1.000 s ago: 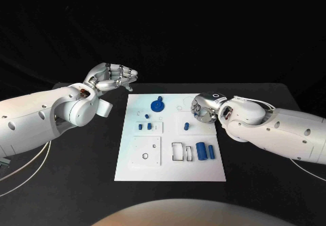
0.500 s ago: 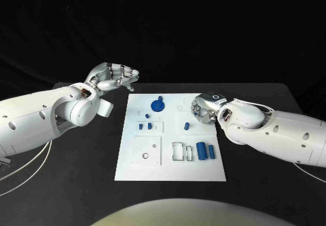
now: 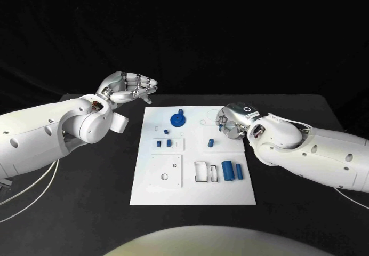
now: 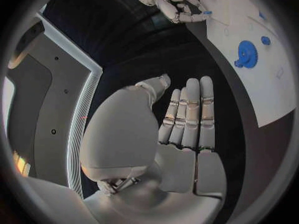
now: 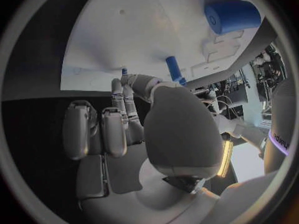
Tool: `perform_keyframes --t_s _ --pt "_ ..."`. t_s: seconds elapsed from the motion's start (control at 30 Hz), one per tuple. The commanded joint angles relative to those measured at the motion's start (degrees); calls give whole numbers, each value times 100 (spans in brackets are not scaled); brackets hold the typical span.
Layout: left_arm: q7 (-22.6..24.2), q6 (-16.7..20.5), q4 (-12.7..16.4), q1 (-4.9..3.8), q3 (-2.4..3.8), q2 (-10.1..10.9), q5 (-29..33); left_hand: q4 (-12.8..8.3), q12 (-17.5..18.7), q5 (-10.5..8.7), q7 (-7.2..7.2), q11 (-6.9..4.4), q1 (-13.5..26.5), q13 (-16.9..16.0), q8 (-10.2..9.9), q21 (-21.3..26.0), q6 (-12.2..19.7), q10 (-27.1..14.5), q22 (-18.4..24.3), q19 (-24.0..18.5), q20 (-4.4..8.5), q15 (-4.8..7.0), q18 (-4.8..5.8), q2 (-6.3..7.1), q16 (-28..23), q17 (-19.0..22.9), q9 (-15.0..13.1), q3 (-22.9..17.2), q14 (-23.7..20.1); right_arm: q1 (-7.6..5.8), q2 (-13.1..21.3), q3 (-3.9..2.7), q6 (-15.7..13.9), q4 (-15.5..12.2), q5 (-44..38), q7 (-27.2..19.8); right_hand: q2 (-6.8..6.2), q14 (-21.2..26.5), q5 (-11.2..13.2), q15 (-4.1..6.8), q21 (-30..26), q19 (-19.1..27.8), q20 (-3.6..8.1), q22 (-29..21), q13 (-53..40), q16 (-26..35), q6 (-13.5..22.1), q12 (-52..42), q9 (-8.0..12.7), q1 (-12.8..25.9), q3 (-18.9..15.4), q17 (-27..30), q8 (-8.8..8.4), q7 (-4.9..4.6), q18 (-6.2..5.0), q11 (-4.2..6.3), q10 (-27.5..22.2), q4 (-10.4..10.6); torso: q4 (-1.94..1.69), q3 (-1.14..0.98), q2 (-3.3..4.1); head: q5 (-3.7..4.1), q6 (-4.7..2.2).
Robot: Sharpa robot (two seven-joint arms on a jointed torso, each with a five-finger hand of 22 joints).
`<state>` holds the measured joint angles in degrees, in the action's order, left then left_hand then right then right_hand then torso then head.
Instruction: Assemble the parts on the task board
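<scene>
left robot hand (image 4: 187, 129) flat, gear (image 4: 246, 53) beside

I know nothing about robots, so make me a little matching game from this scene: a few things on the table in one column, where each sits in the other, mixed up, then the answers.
Things
1. blue gear
2. large blue cylinder
3. left hand
4. right hand

Places
A. off the task board, past its far left corner
B. at the board's right edge, fingers curled in
C. far end of the board, near the middle
D. near right part of the board, beside a thinner blue pin

Pairs: 1-C, 2-D, 3-A, 4-B
</scene>
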<state>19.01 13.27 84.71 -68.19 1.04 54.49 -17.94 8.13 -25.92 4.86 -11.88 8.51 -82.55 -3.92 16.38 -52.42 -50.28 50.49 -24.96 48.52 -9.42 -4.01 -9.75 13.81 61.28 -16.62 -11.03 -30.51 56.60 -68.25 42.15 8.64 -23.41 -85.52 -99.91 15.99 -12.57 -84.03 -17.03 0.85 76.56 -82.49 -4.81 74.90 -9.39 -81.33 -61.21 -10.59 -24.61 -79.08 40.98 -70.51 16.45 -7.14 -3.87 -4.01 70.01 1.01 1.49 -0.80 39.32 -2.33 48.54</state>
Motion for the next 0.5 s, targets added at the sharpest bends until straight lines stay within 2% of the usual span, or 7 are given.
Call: perform_keyframes --t_s 0.03,0.3,0.5 --pt "32 8 -3 -5 5 -11 19 -39 26 17 -7 0 -4 9 -24 36 35 -59 7 -16 -26 -18 -72 26 -32 10 6 -3 -14 -10 37 -7 -302 -74 -46 14 7 -195 -7 28 34 -36 0 749 -54 34 -56 -8 -11 67 21 24 22 -4 66 74 100 0 2 -1 6 1 3" --pt "29 5 -18 -5 5 -9 19 -53 34 18 -11 6 -6 11 -23 48 39 -93 14 -20 -30 -24 -72 25 -42 14 7 -1 -23 -34 225 -34 -383 -320 21 33 6 -193 -6 30 61 -50 1 767 -58 40 -61 -9 -15 81 31 36 28 1 71 78 108 -10 5 -1 2 -2 16" --pt "27 3 -33 -5 5 -5 19 -57 37 18 -13 8 -5 11 -23 51 40 -105 16 -21 -32 -26 -71 24 -45 15 7 1 -25 -43 361 -62 -504 -714 88 29 4 -193 -6 32 93 -66 1 786 -60 41 -64 -9 -18 88 36 39 32 4 79 81 112 -18 12 -3 3 -39 19"
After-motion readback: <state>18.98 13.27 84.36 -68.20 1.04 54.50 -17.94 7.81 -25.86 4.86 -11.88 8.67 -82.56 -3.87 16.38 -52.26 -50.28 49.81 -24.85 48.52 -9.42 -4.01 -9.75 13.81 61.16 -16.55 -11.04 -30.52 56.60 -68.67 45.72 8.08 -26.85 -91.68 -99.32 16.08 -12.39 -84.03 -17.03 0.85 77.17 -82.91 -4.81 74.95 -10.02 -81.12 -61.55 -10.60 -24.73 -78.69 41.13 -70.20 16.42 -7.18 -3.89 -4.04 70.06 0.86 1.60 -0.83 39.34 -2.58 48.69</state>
